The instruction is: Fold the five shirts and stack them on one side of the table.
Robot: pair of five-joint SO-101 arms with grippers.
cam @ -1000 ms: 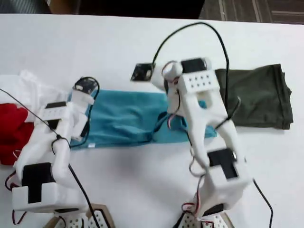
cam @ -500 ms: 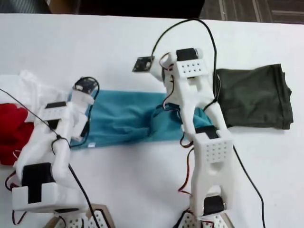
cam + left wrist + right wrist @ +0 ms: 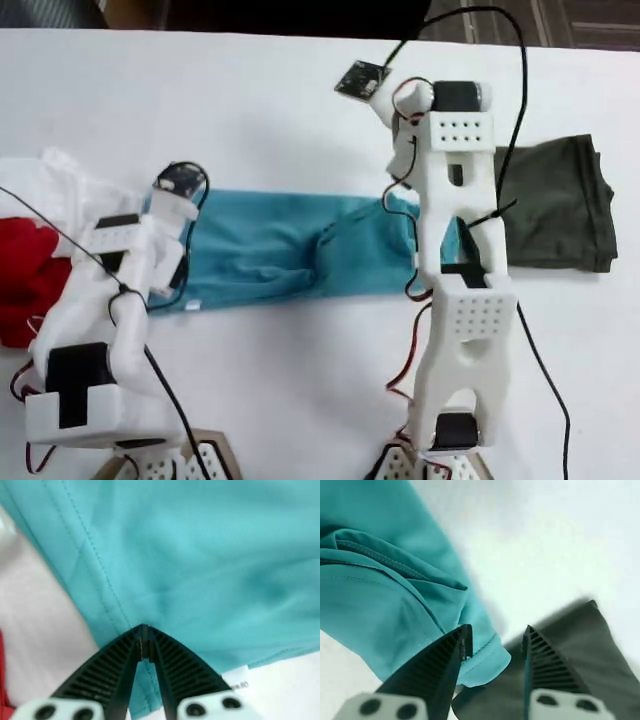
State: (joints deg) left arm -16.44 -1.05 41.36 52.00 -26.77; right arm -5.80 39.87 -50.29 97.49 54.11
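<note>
Your left gripper point(image 3: 144, 642) pinches teal shirt point(image 3: 265, 245) at left end, mid-table; right gripper point(image 3: 495, 632) gapes wide over right end, beside green shirt point(image 3: 555, 205). Risk: closing there, you snag both shirts.

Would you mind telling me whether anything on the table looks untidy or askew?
The teal shirt is rumpled, with a bunched ridge near its middle, and the red shirt and white shirt lie in a crumpled heap.

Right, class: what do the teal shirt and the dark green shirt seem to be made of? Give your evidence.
Teal shirt: soft matte knit, probably cotton jersey; stitched hems, wrinkles. Dark green shirt: similar matte cloth, lying folded; weave too small to tell.
</note>
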